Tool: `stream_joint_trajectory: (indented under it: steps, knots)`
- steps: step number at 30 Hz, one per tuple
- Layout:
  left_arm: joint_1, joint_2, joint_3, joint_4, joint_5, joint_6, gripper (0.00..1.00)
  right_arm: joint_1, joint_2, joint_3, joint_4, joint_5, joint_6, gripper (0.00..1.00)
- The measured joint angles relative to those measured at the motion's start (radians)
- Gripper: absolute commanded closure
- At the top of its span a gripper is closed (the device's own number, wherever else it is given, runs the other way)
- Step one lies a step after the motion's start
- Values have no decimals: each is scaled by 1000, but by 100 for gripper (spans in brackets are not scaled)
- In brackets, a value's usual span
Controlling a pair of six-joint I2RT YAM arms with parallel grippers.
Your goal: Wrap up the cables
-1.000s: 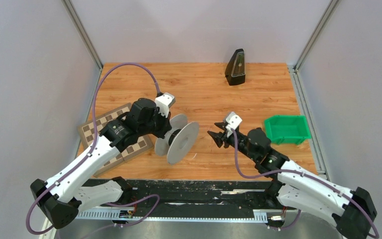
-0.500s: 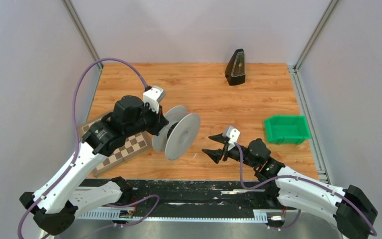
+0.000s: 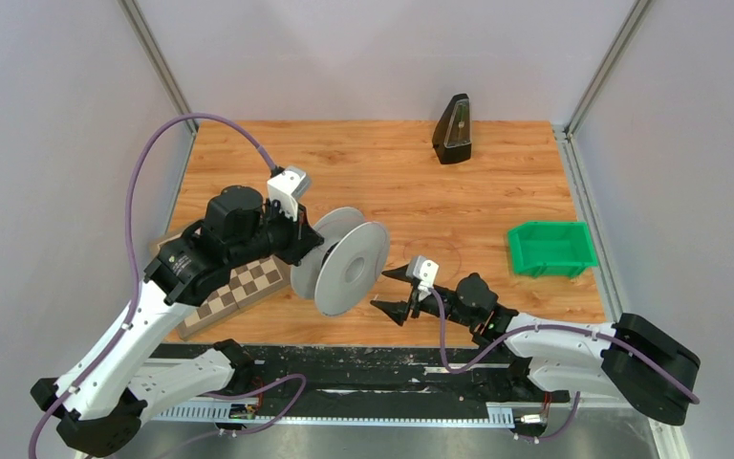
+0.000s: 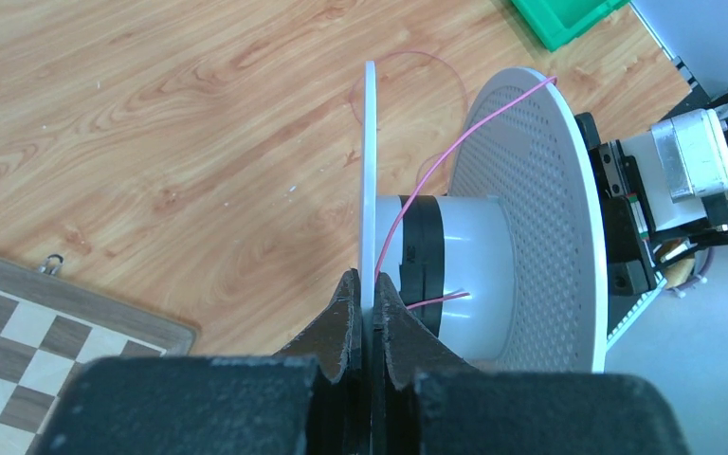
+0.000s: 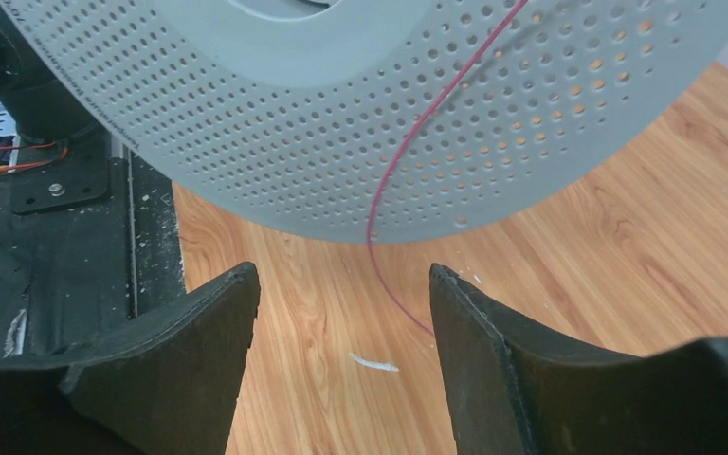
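A white spool with perforated flanges hangs tilted above the wooden table. My left gripper is shut on the rim of its nearer flange, fingertips pinching the thin edge. A thin pink cable runs from the white core over the far flange to a loose loop on the table. My right gripper is open just right of the spool, low over the table. In the right wrist view the cable crosses the flange and drops ahead of the open right gripper, untouched.
A chessboard lies under the left arm. A green bin sits at the right, a black wedge-shaped object at the back. A black strip runs along the near edge. Metal posts frame the table.
The left arm lifted the spool higher. The right arm swung down and left toward the spool's lower edge, and its jaws opened wider.
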Motion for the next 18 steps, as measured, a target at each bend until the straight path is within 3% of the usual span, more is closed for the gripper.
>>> stream_joint_trajectory:
  steps: [8,10,11,15,18]
  knots:
    - [0,-25,2,-8,43,-2,100,12,18,-14,99,36,-89,33]
    - [0,-37,2,-7,53,-4,100,12,38,-14,105,35,-110,38]
    - [0,-43,2,-6,59,-6,100,12,51,-14,104,35,-116,44]
    - [0,-69,-5,17,89,-11,100,13,99,-14,101,45,-137,87]
    - [0,-84,-7,28,106,-11,100,16,87,-22,122,97,-112,100]
